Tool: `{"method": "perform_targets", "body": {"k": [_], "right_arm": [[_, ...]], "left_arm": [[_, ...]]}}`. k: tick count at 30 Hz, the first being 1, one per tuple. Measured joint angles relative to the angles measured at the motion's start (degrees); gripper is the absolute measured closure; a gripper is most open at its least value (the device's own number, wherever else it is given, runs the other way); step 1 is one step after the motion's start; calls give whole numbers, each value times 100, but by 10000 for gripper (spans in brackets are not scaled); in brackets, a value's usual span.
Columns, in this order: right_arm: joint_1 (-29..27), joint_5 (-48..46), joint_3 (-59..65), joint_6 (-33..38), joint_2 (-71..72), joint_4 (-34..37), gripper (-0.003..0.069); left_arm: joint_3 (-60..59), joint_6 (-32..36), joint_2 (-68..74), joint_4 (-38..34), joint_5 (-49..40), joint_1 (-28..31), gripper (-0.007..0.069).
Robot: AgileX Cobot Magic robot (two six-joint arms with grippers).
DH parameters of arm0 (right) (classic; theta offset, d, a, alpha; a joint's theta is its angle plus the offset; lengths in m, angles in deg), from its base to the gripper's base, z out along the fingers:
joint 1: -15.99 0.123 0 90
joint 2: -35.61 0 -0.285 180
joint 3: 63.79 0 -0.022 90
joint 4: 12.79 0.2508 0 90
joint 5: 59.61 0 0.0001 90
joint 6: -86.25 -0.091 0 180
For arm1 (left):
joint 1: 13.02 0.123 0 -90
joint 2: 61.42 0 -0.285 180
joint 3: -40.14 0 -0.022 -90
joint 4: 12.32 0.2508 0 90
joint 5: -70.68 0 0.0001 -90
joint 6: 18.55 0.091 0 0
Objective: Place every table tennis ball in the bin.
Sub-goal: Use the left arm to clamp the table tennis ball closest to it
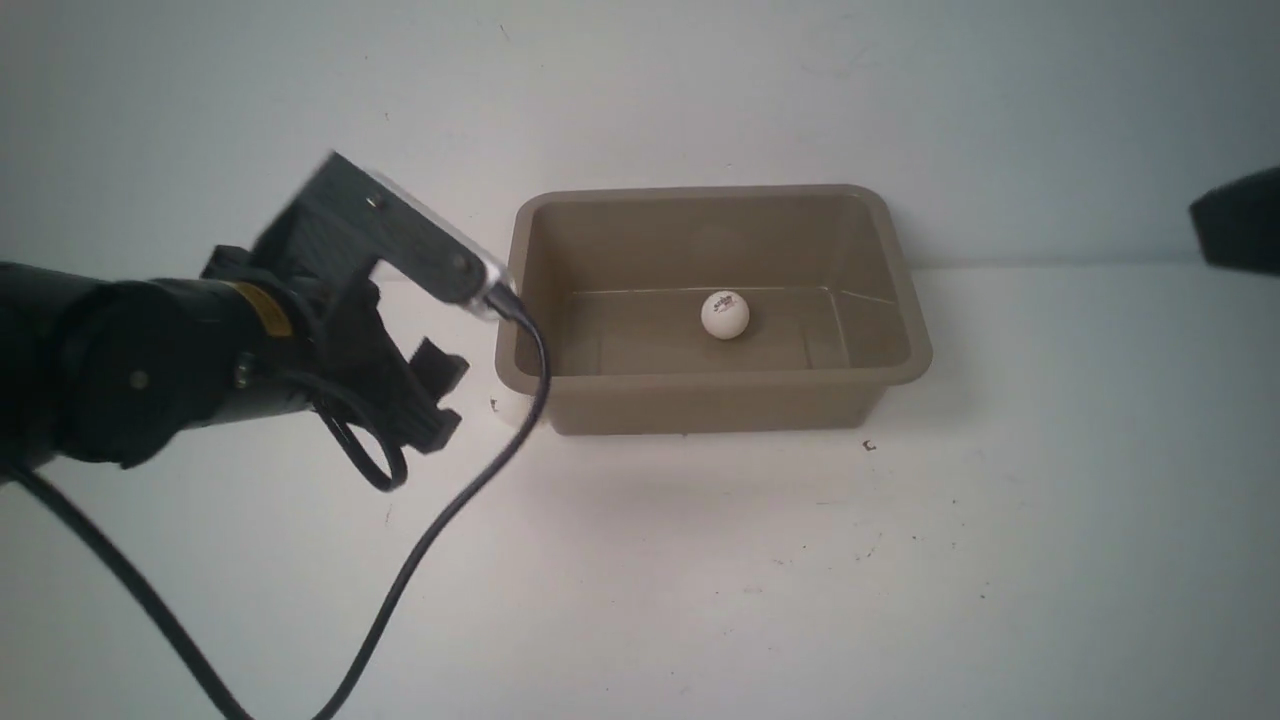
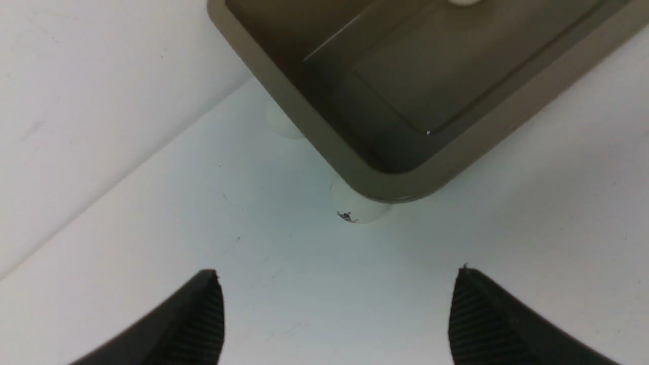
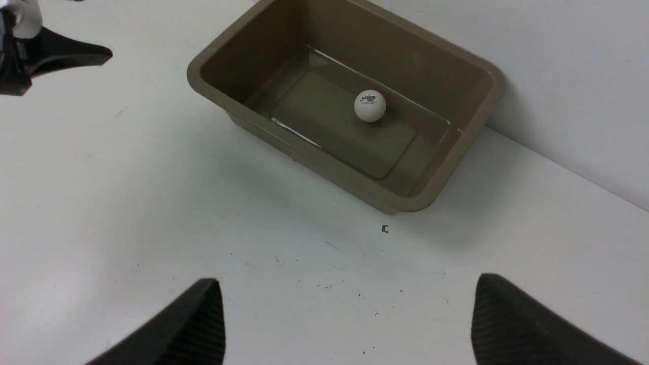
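Note:
The taupe bin (image 1: 715,400) stands against the back wall, and one white table tennis ball (image 1: 724,314) with a dark logo lies on its floor, also clear in the right wrist view (image 3: 369,105). Two more balls rest on the table outside, tucked under the bin's rim on its left side: one with a logo (image 2: 357,207) at the near corner, another (image 2: 281,125) further back. My left gripper (image 2: 337,274) is open and empty, a short way from the corner ball. Further off, on the bin's other side, my right gripper (image 3: 349,281) is open and empty above bare table.
The white wall runs right behind the bin (image 3: 314,157). A black cable (image 1: 440,520) hangs from the left wrist across the table in front. Only a dark part of the right arm (image 1: 1240,220) shows at the front view's right edge.

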Motion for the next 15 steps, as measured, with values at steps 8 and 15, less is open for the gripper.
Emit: {"method": "perform_targets", "body": {"k": [8,15], "right_arm": [[0,83,63,105,12,85,65],[0,117,68,143,233,85,65]], "left_arm": [[7,215,511,63,428,0,90],[7,197,781,52,614,40,90]]}}
